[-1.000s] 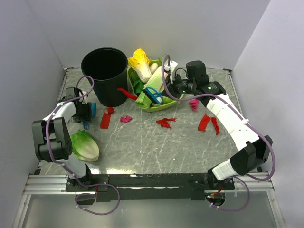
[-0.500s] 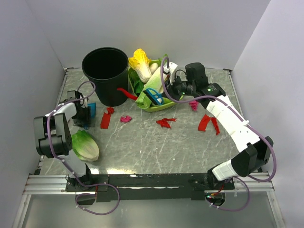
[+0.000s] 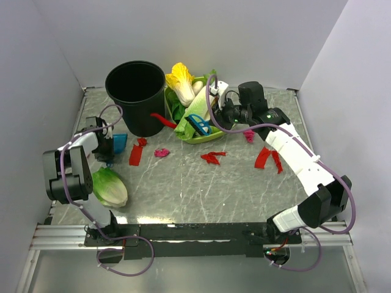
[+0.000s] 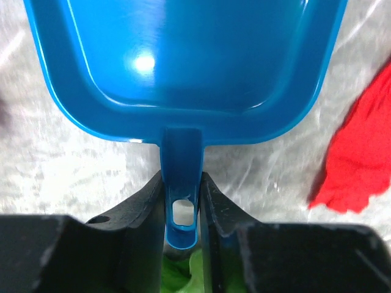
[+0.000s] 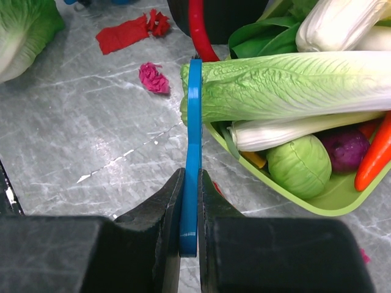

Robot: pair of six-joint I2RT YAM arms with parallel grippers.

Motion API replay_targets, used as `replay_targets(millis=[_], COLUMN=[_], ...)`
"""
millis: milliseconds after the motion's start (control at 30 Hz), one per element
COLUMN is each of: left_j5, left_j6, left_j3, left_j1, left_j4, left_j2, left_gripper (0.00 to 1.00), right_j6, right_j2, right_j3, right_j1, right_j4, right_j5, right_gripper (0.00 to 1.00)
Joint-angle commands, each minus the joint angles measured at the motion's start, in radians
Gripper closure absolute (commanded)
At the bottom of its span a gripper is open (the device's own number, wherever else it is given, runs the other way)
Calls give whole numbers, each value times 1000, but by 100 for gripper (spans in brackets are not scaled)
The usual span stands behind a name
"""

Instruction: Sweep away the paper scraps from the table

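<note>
crumpled paper scraps [image 3: 137, 152] — glossy dustpan [image 4: 183, 55] — veined table [image 3: 201, 189]

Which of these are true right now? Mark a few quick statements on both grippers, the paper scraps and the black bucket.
1. The left gripper is shut on the handle of the blue plastic dustpan. True.
2. The right gripper is open and empty. False: it is shut on a thin blue plastic tool.
3. The red and pink paper scraps are in the dustpan. False: they lie on the grey-green marbled table, and the part of the pan's inside in view is bare.
4. The tall black bucket stands upright at the back of the table, left of centre. True.
</note>
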Motion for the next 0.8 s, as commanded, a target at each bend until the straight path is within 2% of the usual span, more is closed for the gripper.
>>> replay_targets(millis=[0,167,333,467,767], left_j5=[13,14,24,39,48], left_j6=[22,26,22,23,12], left_j3=[-45,-57,-39,-28,-2], left_j1=[4,4,5,5,18], left_j4=[-16,-10,-6,-16,-44], left_j2=[-98,-129,-114,-114,-161], left_gripper=[76,82,84,93,99], right_j6=[-8,3,4,-5,-22], right_j2=[-25,-5,-2,-17,-26], right_j3=[7,22,30,30,39], right_j1=[6,6,7,7,9], right_j4=[48,51,48,42,13], right_j5=[-16,-32,-39,-24,-12], right_gripper=[100,100,100,100,100])
